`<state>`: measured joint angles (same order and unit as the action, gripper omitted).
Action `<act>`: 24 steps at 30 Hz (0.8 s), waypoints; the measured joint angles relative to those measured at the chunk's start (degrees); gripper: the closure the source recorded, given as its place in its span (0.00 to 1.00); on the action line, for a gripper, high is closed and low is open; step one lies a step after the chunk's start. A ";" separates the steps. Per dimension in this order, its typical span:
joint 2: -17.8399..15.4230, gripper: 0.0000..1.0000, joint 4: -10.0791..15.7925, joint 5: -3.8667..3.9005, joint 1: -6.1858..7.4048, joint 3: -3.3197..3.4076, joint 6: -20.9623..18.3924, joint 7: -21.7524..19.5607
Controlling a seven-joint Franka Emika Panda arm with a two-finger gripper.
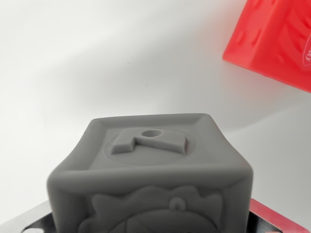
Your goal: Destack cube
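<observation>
A grey soft cube [150, 165] with raised relief shapes and a small hole on its top face fills the lower middle of the wrist view, very close to the camera. My gripper [153, 221] holds it. One metal finger [29, 219] presses against its left side and the other against its right side at the bottom edge. A red cube [272, 39] with embossed faces lies apart at the top right on the white surface, partly cut off by the frame. Nothing is seen under the grey cube.
A plain white tabletop [97, 63] spreads across the left and centre. The grey cube casts a soft shadow toward the right.
</observation>
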<state>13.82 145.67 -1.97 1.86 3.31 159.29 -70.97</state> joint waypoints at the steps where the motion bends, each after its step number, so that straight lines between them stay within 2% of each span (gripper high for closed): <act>1: 0.05 1.00 0.01 -0.01 0.07 0.00 0.08 -0.49; 18: 0.89 1.00 0.19 -0.23 1.15 -0.04 1.19 -6.98; 24: 4.47 1.00 -0.25 -0.77 1.07 -0.29 3.97 -7.00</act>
<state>18.30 145.42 -2.74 2.93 3.01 163.26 -77.96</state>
